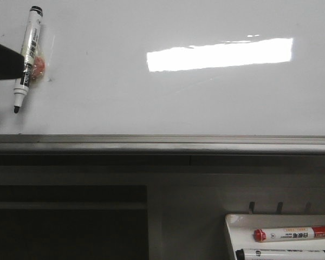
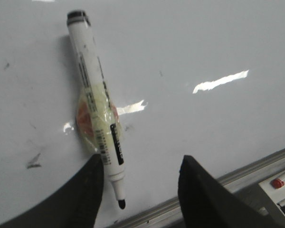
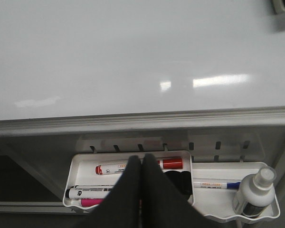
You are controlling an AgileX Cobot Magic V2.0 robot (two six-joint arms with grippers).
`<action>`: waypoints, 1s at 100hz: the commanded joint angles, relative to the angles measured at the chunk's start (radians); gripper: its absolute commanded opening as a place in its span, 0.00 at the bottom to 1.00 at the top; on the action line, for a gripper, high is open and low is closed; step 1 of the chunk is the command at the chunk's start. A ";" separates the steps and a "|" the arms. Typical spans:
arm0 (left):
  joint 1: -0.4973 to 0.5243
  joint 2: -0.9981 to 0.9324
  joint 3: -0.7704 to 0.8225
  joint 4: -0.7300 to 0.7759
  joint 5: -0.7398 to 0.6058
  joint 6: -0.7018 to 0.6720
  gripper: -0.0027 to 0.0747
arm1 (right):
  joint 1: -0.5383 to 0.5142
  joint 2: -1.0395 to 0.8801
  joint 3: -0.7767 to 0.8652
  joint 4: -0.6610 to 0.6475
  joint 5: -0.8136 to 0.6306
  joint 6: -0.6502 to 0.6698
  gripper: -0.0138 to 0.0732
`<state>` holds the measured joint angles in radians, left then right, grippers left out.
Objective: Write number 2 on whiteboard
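Left pincer [image 2: 137,190], open, flanks a black marker [image 1: 27,59] on the blank whiteboard [image 1: 206,103]; right pincer [image 3: 141,164] closed, empty; no 2 yet.

White tray [image 3: 85,161] with red marker [image 3: 138,166]; spray bottle [image 3: 254,192]; blue pen [image 3: 216,185]

**Three views on one board**

The front camera faces the whiteboard [image 1: 168,103] squarely, close, with the rail [image 1: 162,143] crossing mid-picture and the tray [image 1: 233,230] below it. The left wrist camera looks at the board obliquely from very near, above the rail [image 2: 237,178]. The right wrist camera looks from farther back, taking in the rail [image 3: 142,121] and the whole tray [image 3: 76,171] beneath. All three share rail and tray.
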<state>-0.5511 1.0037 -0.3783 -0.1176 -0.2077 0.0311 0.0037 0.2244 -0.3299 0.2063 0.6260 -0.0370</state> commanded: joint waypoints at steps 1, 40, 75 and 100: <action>-0.006 0.043 -0.032 -0.051 -0.125 -0.006 0.45 | 0.000 0.022 -0.027 -0.003 -0.071 -0.002 0.09; -0.006 0.174 -0.039 -0.133 -0.280 -0.007 0.45 | 0.000 0.022 -0.027 -0.003 -0.072 -0.002 0.09; -0.006 0.258 -0.042 -0.153 -0.338 -0.007 0.44 | 0.000 0.022 -0.027 -0.003 -0.072 -0.002 0.09; -0.006 0.288 -0.042 -0.171 -0.349 -0.007 0.34 | 0.000 0.022 -0.027 -0.003 -0.072 -0.002 0.09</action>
<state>-0.5552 1.2912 -0.3943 -0.2628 -0.5258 0.0311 0.0037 0.2244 -0.3299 0.2063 0.6260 -0.0370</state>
